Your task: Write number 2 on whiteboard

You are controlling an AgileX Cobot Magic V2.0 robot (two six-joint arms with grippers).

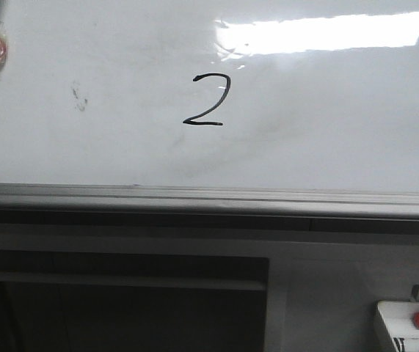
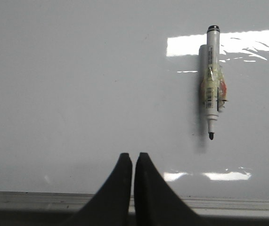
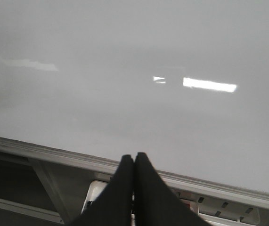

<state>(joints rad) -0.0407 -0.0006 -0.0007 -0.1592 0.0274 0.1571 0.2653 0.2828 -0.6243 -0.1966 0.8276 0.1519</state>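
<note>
Ahead of the left gripper, its wrist view shows one uncapped marker lying on the whiteboard, off to one side. Front view alone shows the number 2: one thin black digit, mid-board. Both grippers, right gripper included, are closed and empty, over the board edge.

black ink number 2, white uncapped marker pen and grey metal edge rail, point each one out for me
black ink number 2 (image 1: 208, 100), front view, middle of its diagonal stroke
white uncapped marker pen (image 2: 212, 61), left wrist view, bare upper barrel
grey metal edge rail (image 1: 209, 199), front view, middle of the rail along the whiteboard's near edge
</note>
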